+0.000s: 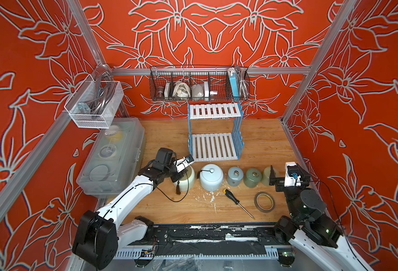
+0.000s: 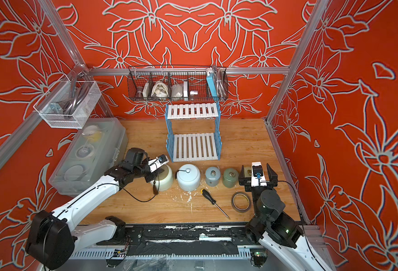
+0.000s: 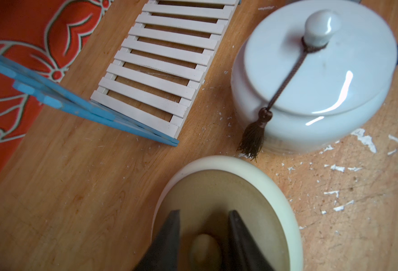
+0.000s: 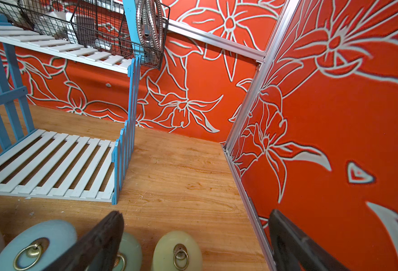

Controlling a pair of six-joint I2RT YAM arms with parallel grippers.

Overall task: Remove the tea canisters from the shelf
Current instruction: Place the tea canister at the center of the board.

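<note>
— What lies nearest on the desk (image 1: 169, 208)?

— A screwdriver (image 1: 236, 202) and a tape roll (image 1: 264, 201), near each other, just in front of the jars.

— And the jars?

— All five tea canisters stand upright on the desk in one row, in front of the shelf and off it. From the robot's left: the cream canister (image 1: 188, 181), the pale blue-white canister (image 1: 211, 179), the grey-blue canister (image 1: 235, 176), the sage green canister (image 1: 253, 178) and the yellow-green canister (image 4: 176, 253).

— The left tool (image 3: 205, 212)?

— Over the cream canister's lid. Its jaws are a little apart, one on each side of the knob with a gap showing, so it pinches nothing.

— The right tool (image 4: 195, 212)?

— Spread wide above the right end of the row, holding nothing. In the right wrist view the yellow-green canister shows between its fingers (image 4: 99, 241).

— Farther back?

— The shelf (image 1: 213, 146) with its white slatted boards. Behind and above it a black wire basket (image 1: 199, 86) hangs on the back wall. A clear mesh basket (image 1: 92, 105) hangs at the left wall, over a lidded plastic box (image 1: 113, 157).
</note>
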